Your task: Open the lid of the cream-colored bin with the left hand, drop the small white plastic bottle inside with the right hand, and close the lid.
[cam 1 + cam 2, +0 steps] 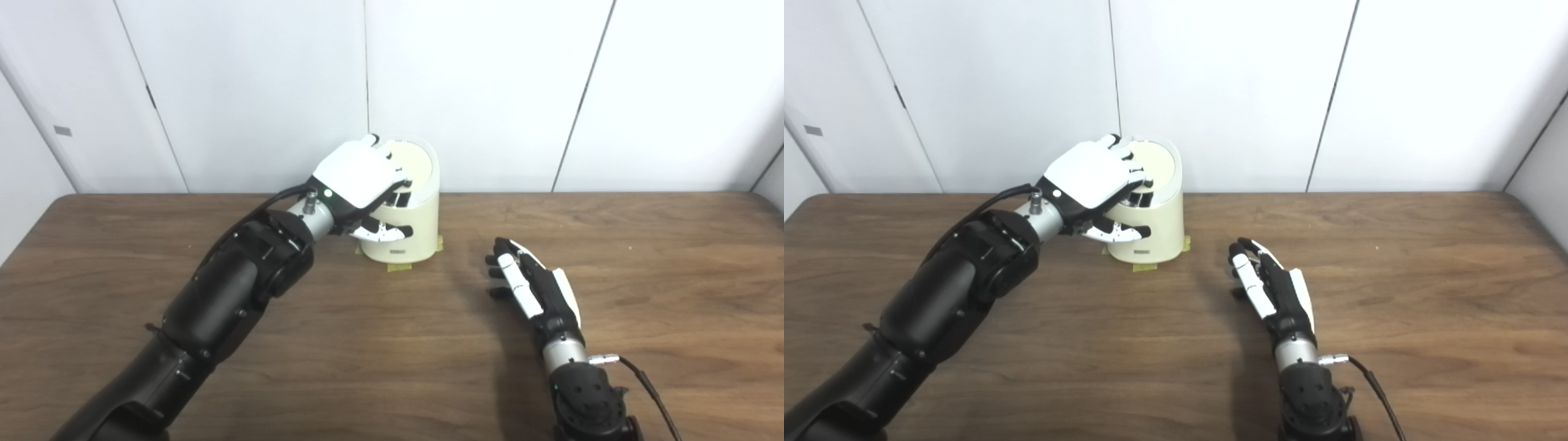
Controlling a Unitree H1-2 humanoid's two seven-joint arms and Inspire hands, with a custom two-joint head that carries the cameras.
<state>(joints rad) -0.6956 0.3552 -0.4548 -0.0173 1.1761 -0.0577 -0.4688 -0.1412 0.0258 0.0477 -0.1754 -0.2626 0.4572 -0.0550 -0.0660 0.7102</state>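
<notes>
The cream-colored bin stands upright at the back middle of the table, and its lid looks closed. My left hand lies on the lid's left side, with fingers spread over the top and the thumb against the bin's front wall. It holds nothing. My right hand hovers above the table to the right of and in front of the bin, with fingers stretched out and empty. No small white bottle shows in either view.
The brown wooden table ends at a white panelled wall close behind the bin. Strips of yellow tape lie at the bin's base. A cable runs from my right wrist.
</notes>
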